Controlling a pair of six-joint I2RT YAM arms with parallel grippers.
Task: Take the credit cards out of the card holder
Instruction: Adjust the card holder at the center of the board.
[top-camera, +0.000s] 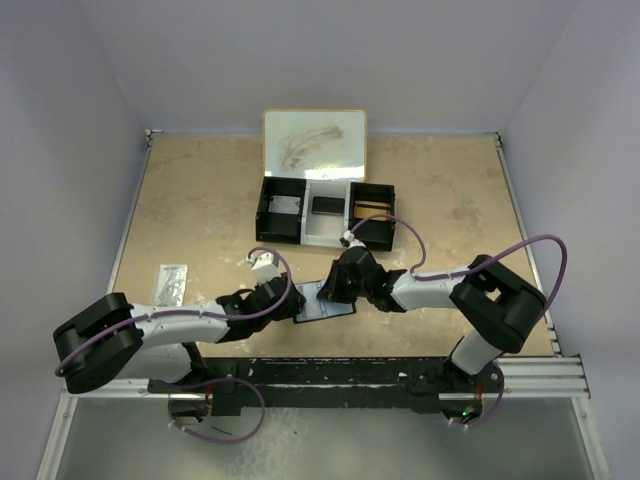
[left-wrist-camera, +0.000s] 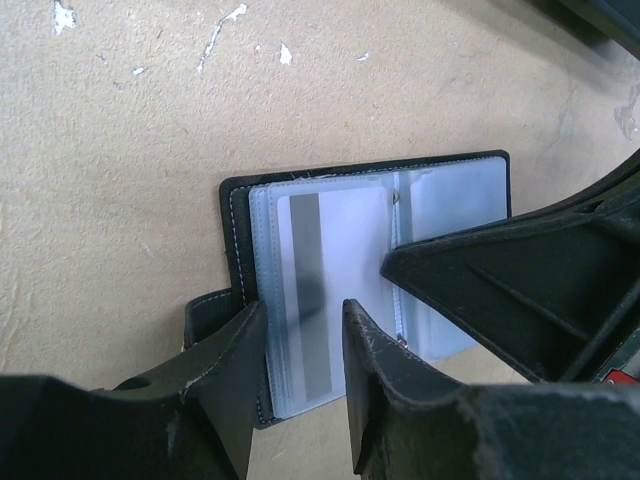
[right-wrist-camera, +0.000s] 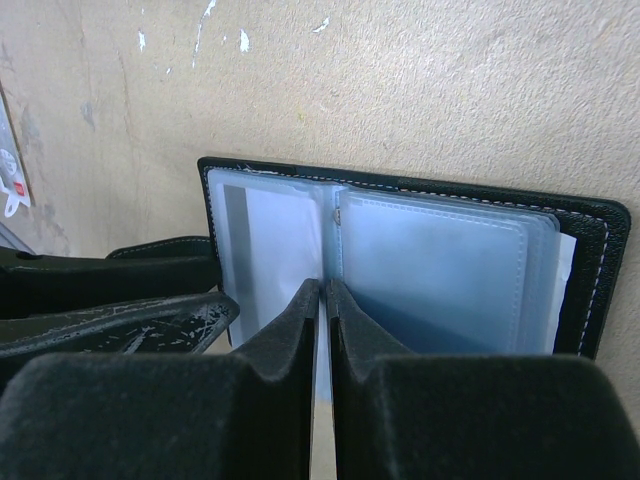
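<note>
a: where is the small black leather-like fold-open card holder (top-camera: 325, 300) found?
b: it is laid open on the beige speckled tabletop (top-camera: 200, 210), between the two arms, with its clear pockets facing up.
a: how are the jaws set?
b: the left jaws are partly open, and the near edge of the left page is seen in the gap. nothing is squeezed there. the right jaws are almost closed, with the tips at the middle fold. a thin pale strip is seen between them, but it cannot be told if a pocket is pinched.
a: what should be done with care?
b: it is judged that the white card with a grey stripe (left-wrist-camera: 340, 250) should be pinched alone, without its pocket. the holder should be pressed flat at the fold. the card should be slid straight out slowly, so the holder is not dragged.
</note>
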